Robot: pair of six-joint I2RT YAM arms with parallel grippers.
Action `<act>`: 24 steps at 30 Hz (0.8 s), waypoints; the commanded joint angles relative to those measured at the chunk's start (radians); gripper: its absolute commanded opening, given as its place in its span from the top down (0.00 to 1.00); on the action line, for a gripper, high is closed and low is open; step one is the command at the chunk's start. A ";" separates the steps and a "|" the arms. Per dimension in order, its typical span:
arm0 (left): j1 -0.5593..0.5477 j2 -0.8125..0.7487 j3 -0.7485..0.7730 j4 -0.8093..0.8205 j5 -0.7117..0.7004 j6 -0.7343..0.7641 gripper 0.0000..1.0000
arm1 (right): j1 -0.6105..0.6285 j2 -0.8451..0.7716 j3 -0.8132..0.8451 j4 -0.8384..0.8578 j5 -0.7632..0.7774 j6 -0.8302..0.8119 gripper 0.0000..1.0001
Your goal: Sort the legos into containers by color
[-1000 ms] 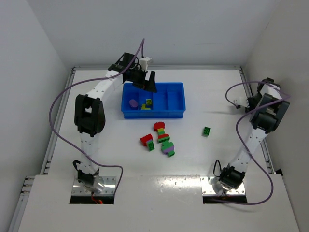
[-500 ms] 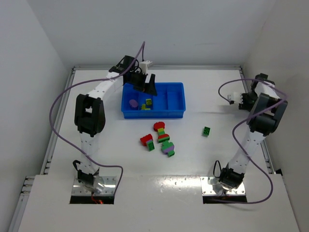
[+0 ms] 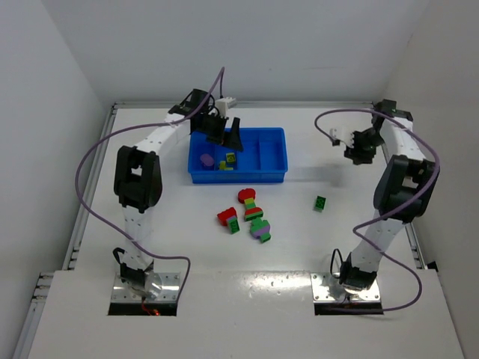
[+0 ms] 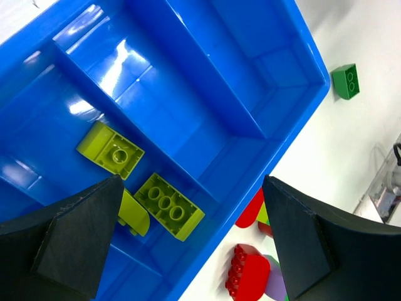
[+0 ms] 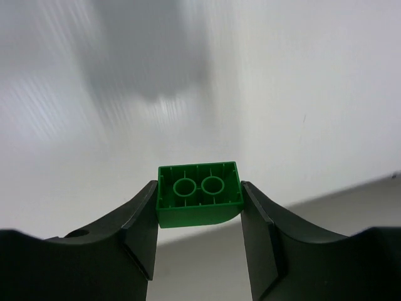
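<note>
The right gripper (image 5: 199, 210) pinches a green brick (image 5: 199, 202) between its two fingertips, holding it clear of the table (image 3: 337, 239) at the far right, well apart from the blue tray (image 3: 274, 176) where the legos are being sorted by colour. The left gripper (image 4: 192, 182) hangs over the tray with its jaws spread wide and nothing between them, looking down on three yellow-green bricks (image 4: 169, 207) in the second compartment from the left. A purple brick (image 3: 206, 159) lies in the leftmost compartment, and no brick shows in the two compartments on the right. On the table in front of the tray wait a cluster of mixed-colour stacks (image 3: 251, 217) and, off to the right of them, a second green brick (image 3: 319, 203). The risks from here look plain. The held brick is caught only by its two end faces at the very tips, so a quick swing toward the tray could let it twist loose and fall short. The left arm occupies the space above the tray, so the two arms may meet if the right one comes in before the left clears. A release too near a divider could also land green beside yellow-green.
</note>
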 commanded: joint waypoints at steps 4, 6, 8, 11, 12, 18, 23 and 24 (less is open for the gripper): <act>0.035 -0.197 -0.114 0.164 -0.101 -0.082 0.00 | 0.159 -0.106 0.169 -0.114 -0.511 0.478 0.98; 0.046 -0.242 -0.127 0.177 -0.168 -0.091 0.00 | 0.211 -0.096 0.199 -0.077 -0.578 0.717 0.98; 0.055 -0.255 -0.136 0.177 -0.204 -0.102 0.00 | 0.246 -0.096 0.199 0.013 -0.632 0.898 0.98; 0.076 -0.268 -0.147 0.177 -0.237 -0.102 0.00 | 0.318 -0.075 0.162 0.170 -0.597 1.030 0.98; 0.076 -0.268 -0.147 0.177 -0.238 -0.102 0.00 | 0.332 -0.064 0.162 0.191 -0.583 1.075 0.98; 0.130 -0.278 -0.191 0.177 -0.182 -0.084 0.00 | 0.401 0.107 0.331 0.223 -0.546 1.173 0.98; 0.159 -0.278 -0.222 0.177 -0.162 -0.084 0.00 | 0.483 0.186 0.384 0.222 -0.466 1.140 0.97; 0.168 -0.289 -0.222 0.177 -0.162 -0.075 0.00 | 0.483 0.198 0.394 0.222 -0.466 1.129 0.97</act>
